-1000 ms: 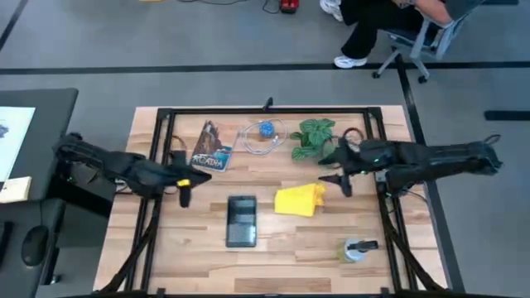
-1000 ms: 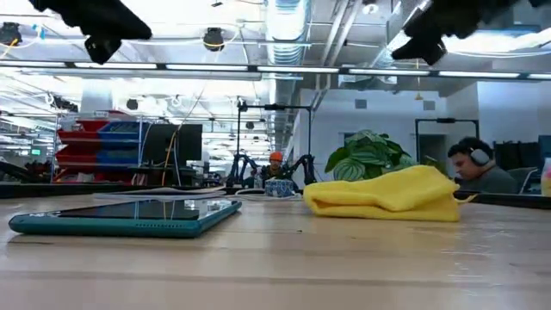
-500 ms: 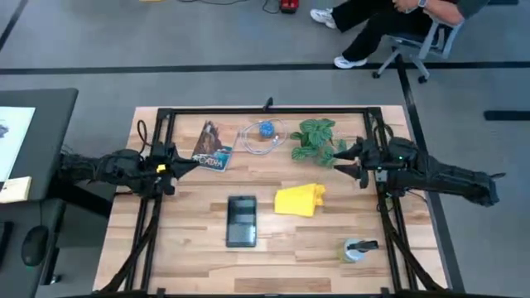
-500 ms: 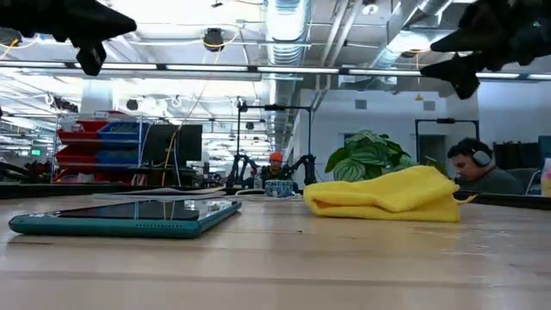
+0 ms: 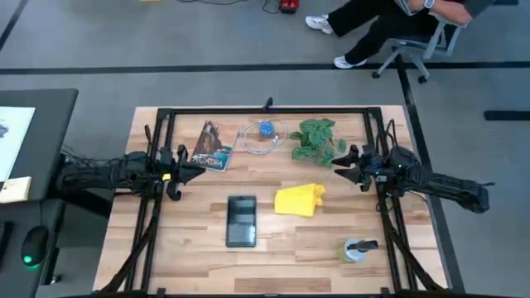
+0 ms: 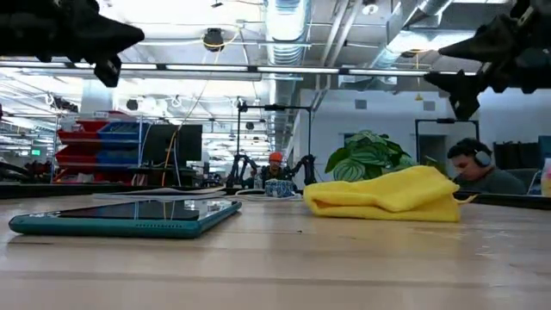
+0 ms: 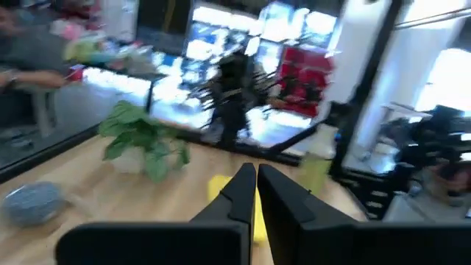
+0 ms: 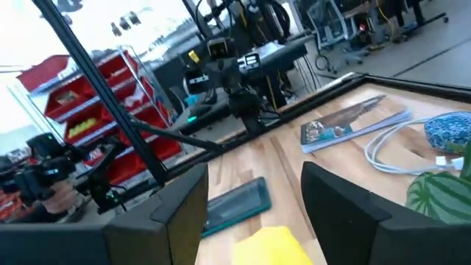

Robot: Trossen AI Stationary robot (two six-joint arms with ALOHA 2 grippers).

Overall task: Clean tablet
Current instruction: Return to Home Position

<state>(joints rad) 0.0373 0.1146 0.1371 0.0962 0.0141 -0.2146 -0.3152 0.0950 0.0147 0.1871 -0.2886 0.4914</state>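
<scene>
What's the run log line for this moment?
tablet flat on table | yellow cloth beside it | left gripper shut, raised | right gripper open, raised

Bare wood lies open from the tablet (image 5: 241,221) toward the left arm and the near edge. The cloth (image 5: 299,199) sits just beside it on the right arm's side, with a bottle (image 5: 356,249) farther off. Beyond it, the booklet (image 5: 212,147), cable (image 5: 261,136) and plant (image 5: 315,137) line the far edge. The left gripper (image 5: 189,170) and right gripper (image 5: 344,161) hang high, wide of it.

A robotics lab (open-plan): red bin racks (image 6: 86,142), exposed ceiling ducts (image 6: 284,21).
</scene>
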